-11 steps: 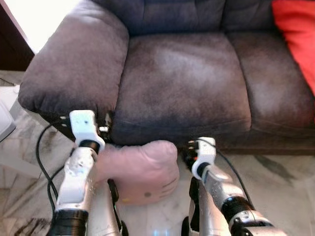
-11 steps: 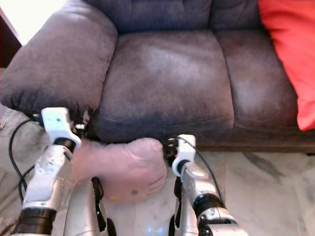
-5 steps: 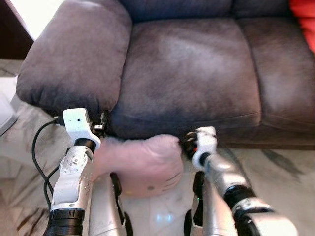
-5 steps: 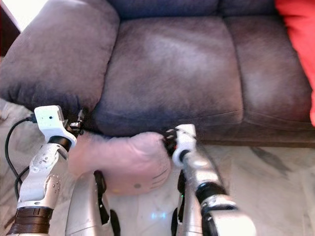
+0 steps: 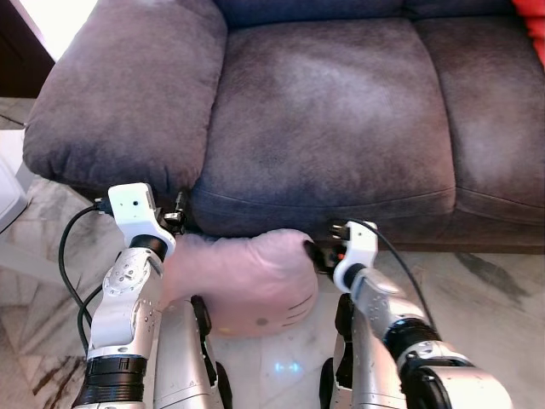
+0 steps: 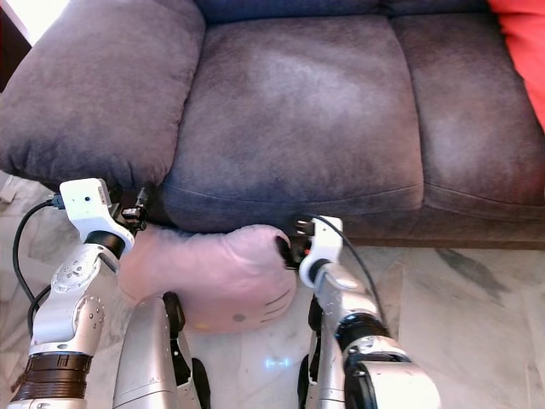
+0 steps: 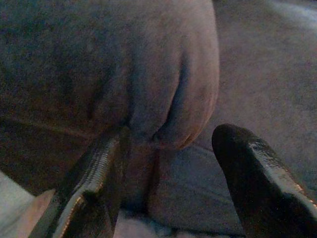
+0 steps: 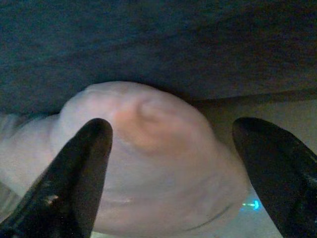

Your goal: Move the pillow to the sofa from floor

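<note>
Black fingers spread wide on both sides, the right gripper point(image 8: 173, 173) frames one end of a soft pink plush pillow with a stitched cat face point(image 5: 247, 281), its fingers apart and not yet closed on the fabric. The left gripper point(image 7: 168, 188), likewise parted, points above the pillow at the front of the dark grey suede sofa point(image 5: 332, 119), where the padded armrest meets the seat. The two silver arms bracket the pillow from either side, the left wrist point(image 5: 136, 213) at the foot of the armrest, the right wrist point(image 5: 353, 247) just below the front edge of the seat cushion. The pillow lies on the pale marble floor point(image 5: 494, 290), pressed against the sofa's base, directly between the robot's arms. A red cushion point(image 6: 524, 43) sits at the far right of the seat. The task appears to be at the grasp stage: the next move likely calls for both grippers to squeeze in on the pillow's ends, then lift it clear of the sofa's front edge onto the seat.
</note>
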### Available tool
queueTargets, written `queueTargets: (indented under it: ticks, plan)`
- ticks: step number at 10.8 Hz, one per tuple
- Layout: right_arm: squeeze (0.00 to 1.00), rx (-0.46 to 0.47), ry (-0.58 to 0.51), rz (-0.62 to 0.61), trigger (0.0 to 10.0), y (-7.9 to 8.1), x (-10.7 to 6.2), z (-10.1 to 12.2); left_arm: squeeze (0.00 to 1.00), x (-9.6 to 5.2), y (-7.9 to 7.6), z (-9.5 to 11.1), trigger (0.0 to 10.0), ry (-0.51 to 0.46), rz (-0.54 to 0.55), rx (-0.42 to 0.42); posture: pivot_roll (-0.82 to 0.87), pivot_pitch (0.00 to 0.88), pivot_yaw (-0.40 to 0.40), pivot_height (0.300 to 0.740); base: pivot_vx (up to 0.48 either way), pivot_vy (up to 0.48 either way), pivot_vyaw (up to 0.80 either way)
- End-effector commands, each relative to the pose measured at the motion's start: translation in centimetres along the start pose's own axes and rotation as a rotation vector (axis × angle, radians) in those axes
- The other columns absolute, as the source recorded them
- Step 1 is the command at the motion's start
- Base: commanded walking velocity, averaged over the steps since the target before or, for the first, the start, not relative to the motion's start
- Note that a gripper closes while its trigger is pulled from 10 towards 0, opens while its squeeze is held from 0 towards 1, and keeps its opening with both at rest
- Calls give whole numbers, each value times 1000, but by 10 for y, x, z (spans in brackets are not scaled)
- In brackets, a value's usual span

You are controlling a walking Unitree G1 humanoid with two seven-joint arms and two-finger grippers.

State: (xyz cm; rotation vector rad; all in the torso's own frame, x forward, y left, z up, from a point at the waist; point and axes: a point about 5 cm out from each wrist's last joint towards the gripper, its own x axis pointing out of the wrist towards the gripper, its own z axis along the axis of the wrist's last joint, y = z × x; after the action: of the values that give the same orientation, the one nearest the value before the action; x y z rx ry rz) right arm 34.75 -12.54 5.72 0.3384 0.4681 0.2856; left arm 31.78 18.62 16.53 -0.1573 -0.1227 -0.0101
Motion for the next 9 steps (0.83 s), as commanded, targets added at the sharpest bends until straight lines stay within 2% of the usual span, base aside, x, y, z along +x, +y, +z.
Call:
queueTargets:
  ticks: [1, 2, 3, 6, 9]
  plan:
    - [973, 1, -41, 47, 10000, 8, 2, 4, 0, -5, 6, 0, 10000, 5, 17, 1, 224, 332, 50, 492, 0, 0, 0]
    - [0, -38, -51, 94, 10000, 12, 2, 7, 0, -6, 6, 1, 10000, 6, 18, -1, 224, 335, 49, 492, 0, 0, 0]
    - [0, -112, -39, 97, 10000, 12, 2, 7, 0, -7, 6, 1, 10000, 7, 18, -2, 227, 340, 46, 492, 0, 0, 0]
    - [0, -203, -25, 60, 10000, 8, 1, 6, 0, -14, 7, 0, 10000, 16, 24, -5, 233, 375, 44, 492, 0, 0, 0]
    - [0, -241, -84, 128, 10000, 16, 2, 9, 0, -19, 3, 9, 10000, -10, 21, -16, 240, 423, 42, 492, 0, 0, 0]
